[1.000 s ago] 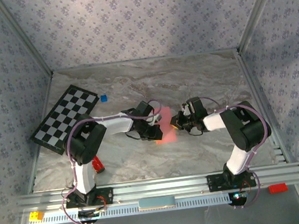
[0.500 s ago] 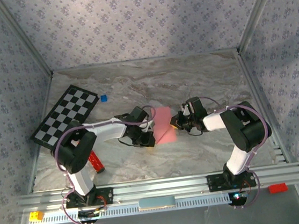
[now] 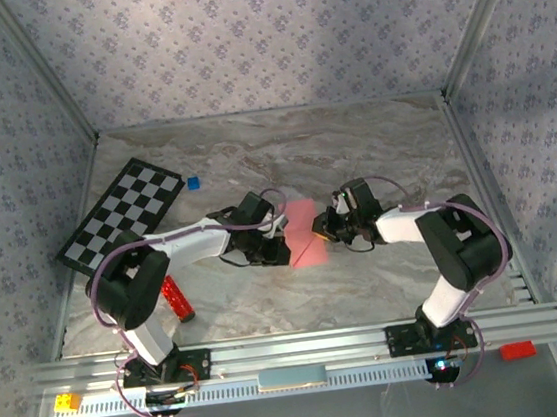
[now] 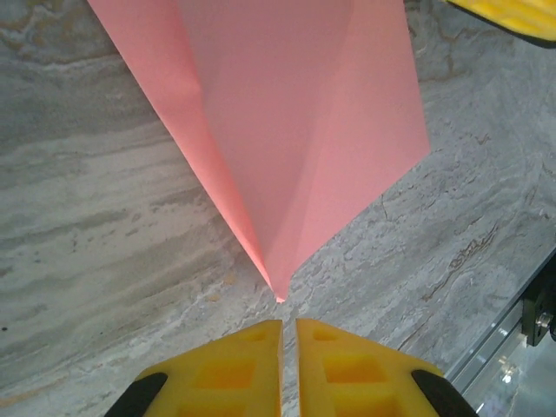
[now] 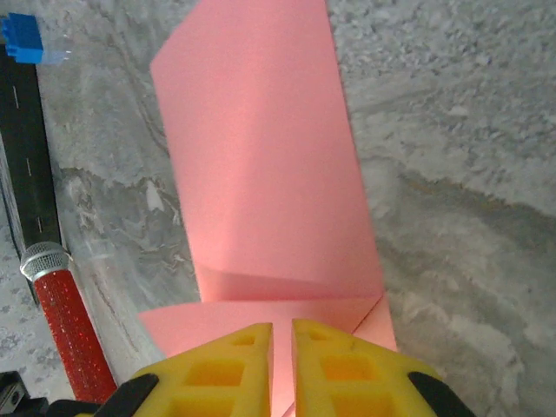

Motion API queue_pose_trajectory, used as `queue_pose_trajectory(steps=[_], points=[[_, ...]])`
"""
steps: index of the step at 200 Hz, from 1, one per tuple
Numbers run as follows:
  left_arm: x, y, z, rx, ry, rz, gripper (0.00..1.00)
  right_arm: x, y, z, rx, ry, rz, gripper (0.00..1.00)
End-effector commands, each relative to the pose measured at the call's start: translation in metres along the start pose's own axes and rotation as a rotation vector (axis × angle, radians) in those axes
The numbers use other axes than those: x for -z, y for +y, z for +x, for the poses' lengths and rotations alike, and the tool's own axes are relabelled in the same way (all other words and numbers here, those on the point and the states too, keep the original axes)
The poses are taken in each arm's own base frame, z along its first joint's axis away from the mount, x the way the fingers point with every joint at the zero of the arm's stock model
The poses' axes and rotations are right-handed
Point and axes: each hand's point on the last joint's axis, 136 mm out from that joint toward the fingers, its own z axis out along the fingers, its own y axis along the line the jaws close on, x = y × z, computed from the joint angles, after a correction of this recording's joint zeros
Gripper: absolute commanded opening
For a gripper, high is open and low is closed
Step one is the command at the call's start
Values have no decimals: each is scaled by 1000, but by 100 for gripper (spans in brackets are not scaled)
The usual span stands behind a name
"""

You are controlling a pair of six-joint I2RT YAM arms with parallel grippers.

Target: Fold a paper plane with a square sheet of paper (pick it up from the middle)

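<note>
Paper plane (image 4: 287, 130) tip just ahead of closed left gripper (image 4: 288, 328); long axis runs front to back; right gripper (image 5: 282, 332), nearly closed, at right edge by cross fold.

Bright, even overhead light; soft faint shadows; wrist views crisp; pink paper (image 4: 287, 130) shaded along folds.

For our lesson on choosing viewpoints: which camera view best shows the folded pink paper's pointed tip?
Left wrist: the pink paper narrows to a sharp tip, creases plainly visible. Right wrist shows its broader end with a cross fold; top external, a small pink patch.
</note>
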Motion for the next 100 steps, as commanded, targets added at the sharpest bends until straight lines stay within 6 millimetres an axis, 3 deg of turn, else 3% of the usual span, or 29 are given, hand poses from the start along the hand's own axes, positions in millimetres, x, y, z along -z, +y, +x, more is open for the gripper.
queue_pose_trajectory(steps=[1, 35, 100], points=[[1, -12, -15, -9, -28, 37, 12, 11, 6, -2, 42, -19, 19, 16], [-5, -12, -17, -9, -17, 56, 11, 13, 13, 8, 56, -6, 3, 16], [-18, -10, -21, 0, -2, 65, 11, -10, 19, 25, 63, 43, -4, 12]])
